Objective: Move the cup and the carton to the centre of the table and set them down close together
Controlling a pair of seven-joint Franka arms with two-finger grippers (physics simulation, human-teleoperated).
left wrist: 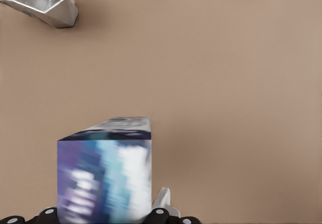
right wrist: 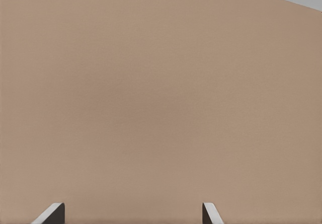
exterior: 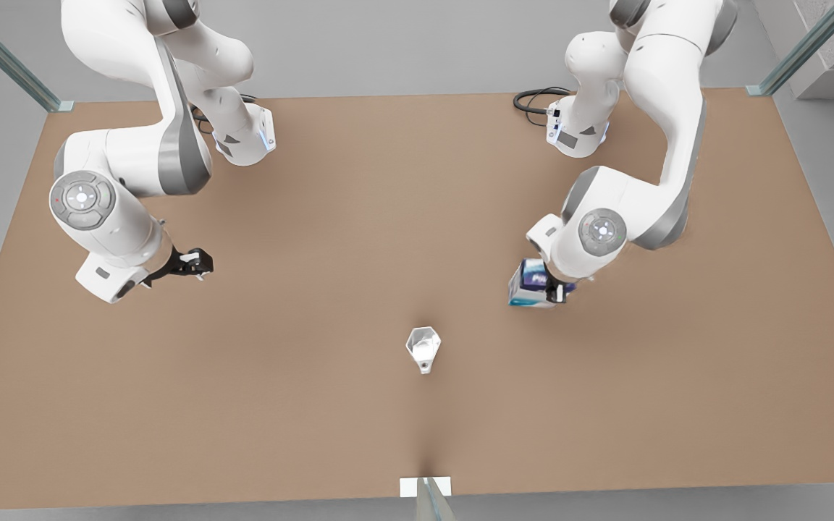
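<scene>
Jaws of the left gripper (exterior: 553, 291) clamp the boxy white, blue-banded carton (exterior: 531, 284), right of centre; the right gripper (exterior: 196, 263), far left, waits spread wide. Nearer, mid-table (exterior: 359, 217), stands the pale faceted cup (exterior: 423, 347). Setting down too close could topple that light cup.
</scene>
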